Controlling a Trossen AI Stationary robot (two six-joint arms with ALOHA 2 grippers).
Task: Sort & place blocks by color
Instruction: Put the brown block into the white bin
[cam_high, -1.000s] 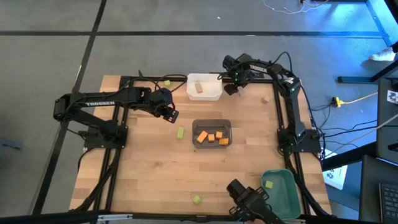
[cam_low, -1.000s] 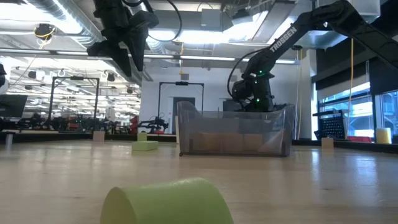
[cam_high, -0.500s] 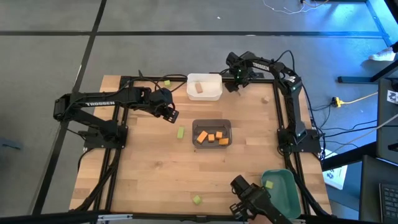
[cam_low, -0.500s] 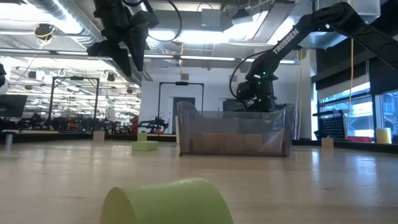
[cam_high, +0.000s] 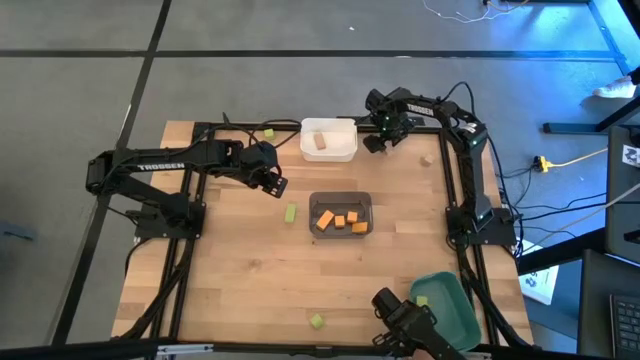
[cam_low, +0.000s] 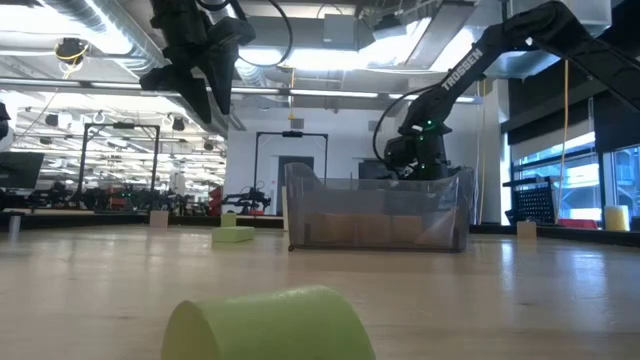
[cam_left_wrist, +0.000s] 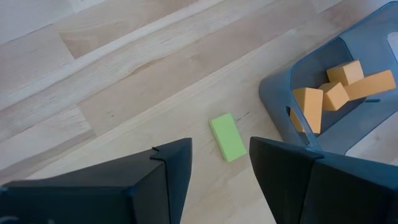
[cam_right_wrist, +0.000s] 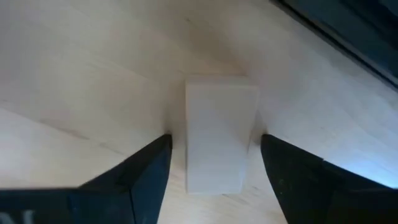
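My right gripper (cam_high: 373, 141) is open, low over the table just right of the white bin (cam_high: 329, 152). A pale tan block (cam_right_wrist: 221, 134) lies flat on the table between its fingers, with a narrow gap on each side. It is hidden under the gripper in the high view. My left gripper (cam_high: 272, 181) is open and empty, raised above the table. A light green block (cam_left_wrist: 227, 137) lies flat on the wood ahead of it, left of the dark grey bin (cam_high: 341, 198). That bin holds several orange blocks (cam_high: 340, 221). The white bin holds one tan block (cam_high: 320, 141).
Loose blocks lie flat on the table: a green one (cam_high: 268, 133) at the far edge, a tan one (cam_high: 426, 160) at the far right and a green one (cam_high: 316, 320) near the front. The green bin (cam_high: 450, 312), holding a green block, sits front right beside a dark device (cam_high: 405, 320).
My right arm's wrist has swung a little toward the table's right edge and turned, while its gripper stays low beside the white bin. My left arm has kept still.
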